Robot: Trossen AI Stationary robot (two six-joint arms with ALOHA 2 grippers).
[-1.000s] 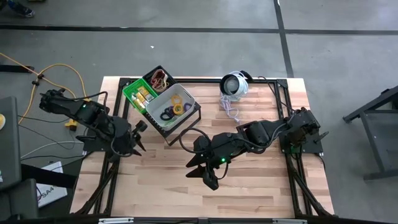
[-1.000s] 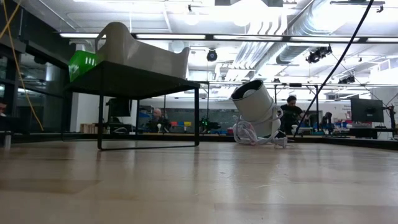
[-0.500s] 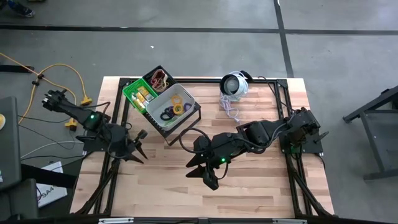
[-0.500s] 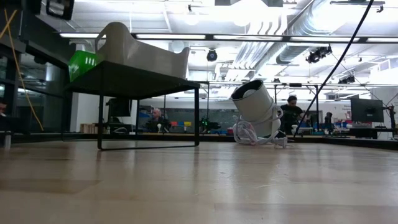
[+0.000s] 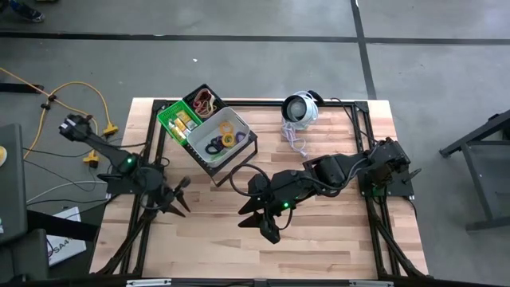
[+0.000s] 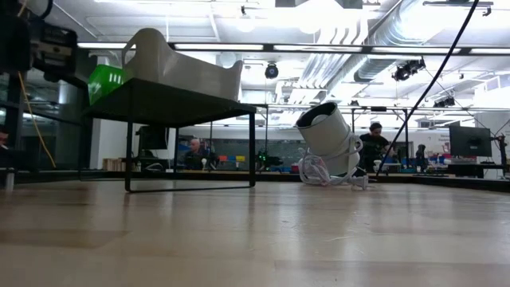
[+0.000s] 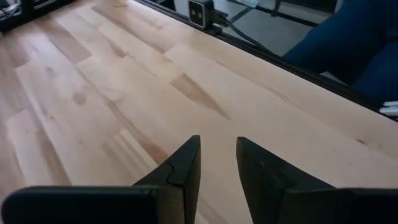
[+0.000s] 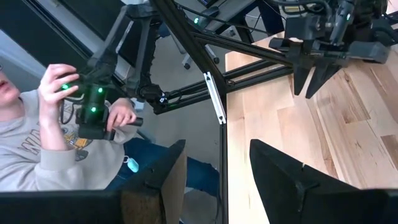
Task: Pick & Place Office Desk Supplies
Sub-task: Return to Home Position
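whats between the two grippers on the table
Just bare table, shown in the high view: nothing lies between the left gripper and the right gripper.

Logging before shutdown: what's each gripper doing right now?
Left gripper: open, empty, over the light wooden table's left side.
Right gripper: open, empty, over its middle.

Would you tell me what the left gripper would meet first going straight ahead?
Probably the bare table top: the left gripper slants down toward its boards, nothing between, though depth is unclear.
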